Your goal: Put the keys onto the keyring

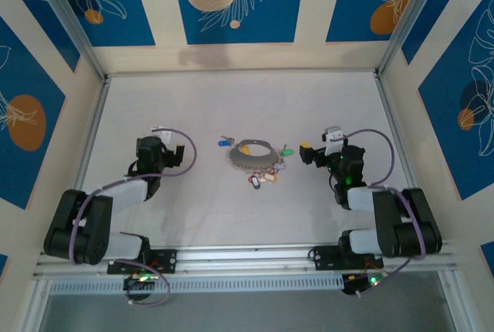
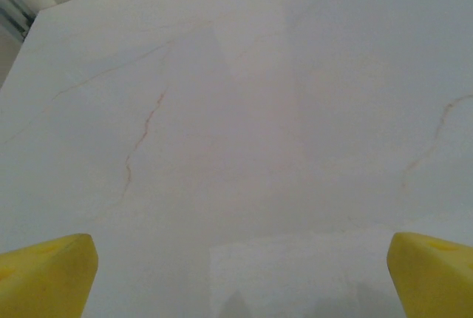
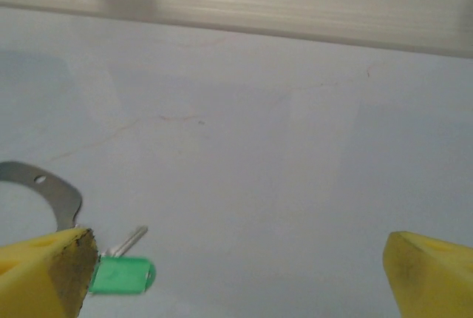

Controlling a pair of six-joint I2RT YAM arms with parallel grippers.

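The right gripper (image 3: 236, 277) stands wide open with nothing between its yellow fingertips (image 3: 44, 273). Just beside one fingertip lies a small metal key with a green plastic tag (image 3: 122, 273), and past it curves an arc of the keyring (image 3: 55, 188), a large thin grey metal ring lying flat on the pale veined tabletop (image 3: 295, 148). The left gripper (image 2: 236, 281), equally wide open and empty, hangs over bare tabletop well apart from the keyring, to its left. Seen from above, the other keys (image 1: 261, 177), small metal ones with red, white, blue and yellow tags, lie touching or just beside the keyring; whether any is threaded on it I cannot tell

The keys look light, stiff and flat against the tabletop, so likely slippery to pinch. The plastic tag seems the thicker, surer hold. The keyring is probably light and rigid and apt to slide if nudged, so it is best gripped across its wire. There is no container here; the keyring is the only holder
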